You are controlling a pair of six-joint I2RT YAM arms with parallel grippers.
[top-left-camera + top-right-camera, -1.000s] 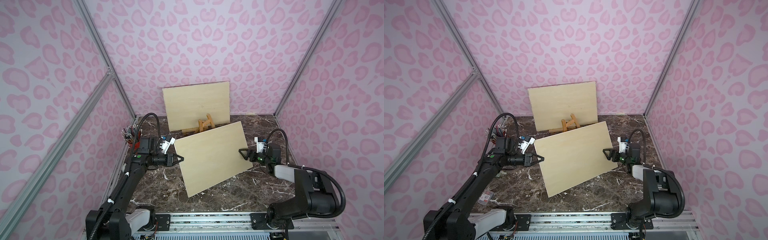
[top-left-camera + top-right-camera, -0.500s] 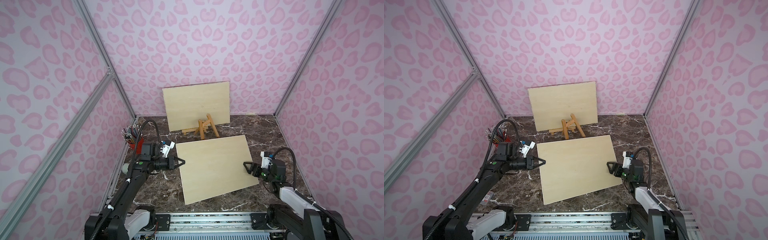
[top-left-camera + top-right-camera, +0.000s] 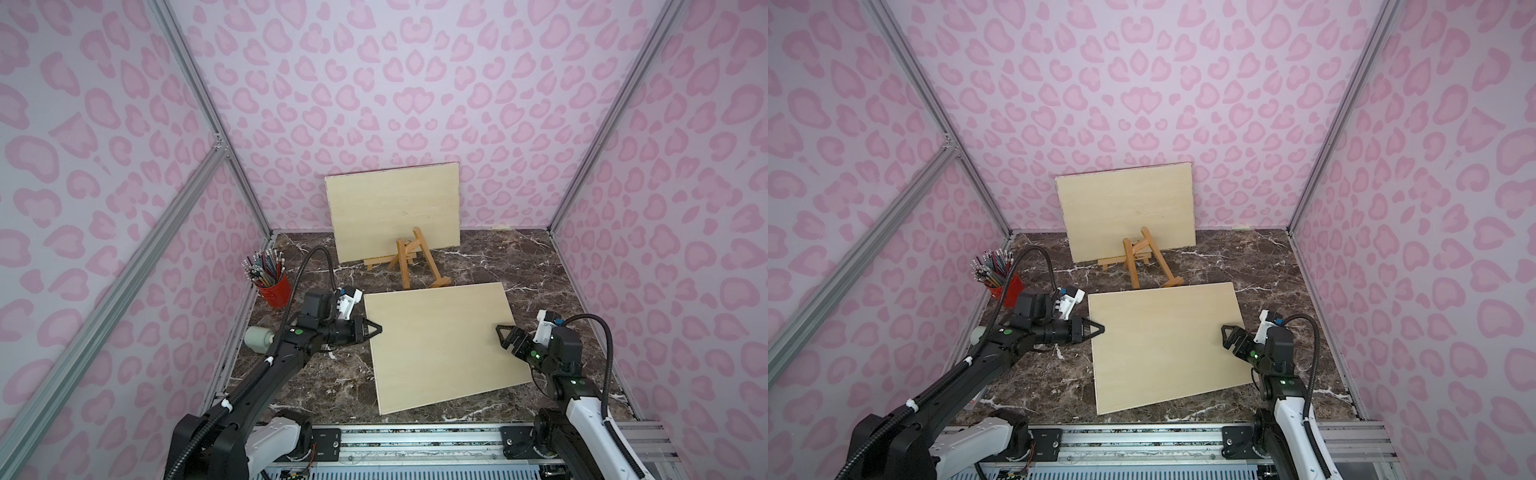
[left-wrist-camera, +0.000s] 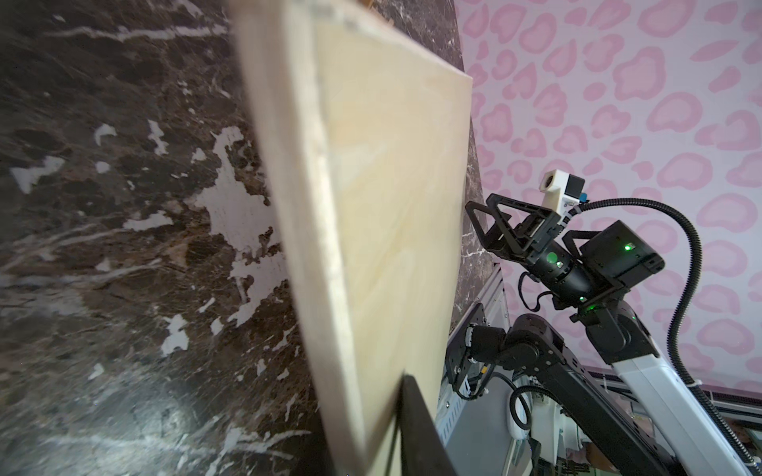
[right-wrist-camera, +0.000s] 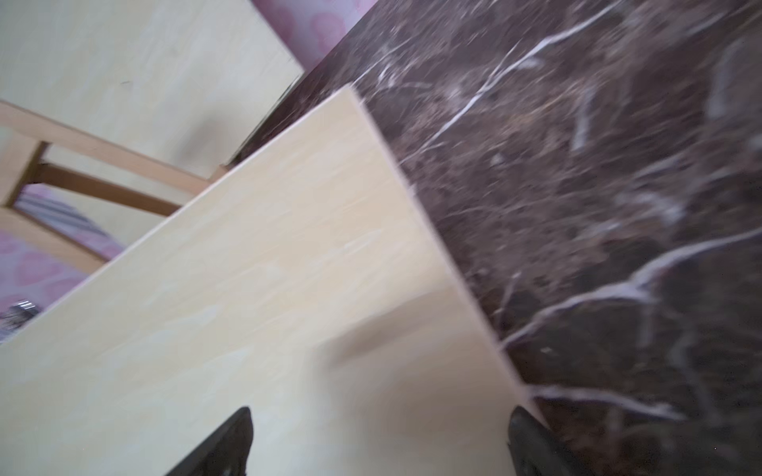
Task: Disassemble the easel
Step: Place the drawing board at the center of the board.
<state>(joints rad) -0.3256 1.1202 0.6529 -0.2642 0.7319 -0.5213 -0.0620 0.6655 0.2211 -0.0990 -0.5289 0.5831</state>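
A red cup (image 3: 275,291) is standing on the dark marble tabletop (image 3: 498,257) close to the left wall, holding 1 bunch of pencils (image 3: 265,265) that are fanning upward. A pale cylinder (image 3: 257,337) is sitting at the table's left edge, nearer the front. Pink heart-patterned walls (image 3: 374,83) are enclosing the space.

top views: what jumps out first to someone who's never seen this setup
The pale front board is raised off the dark marble table at its left edge, with the left gripper at one short edge and the right gripper, jaws apart, over the opposite one. Behind it, a small wooden easel sits in front of a second board leaning on the pink-patterned back wall. A red cup of pencils stands at the table's left edge.
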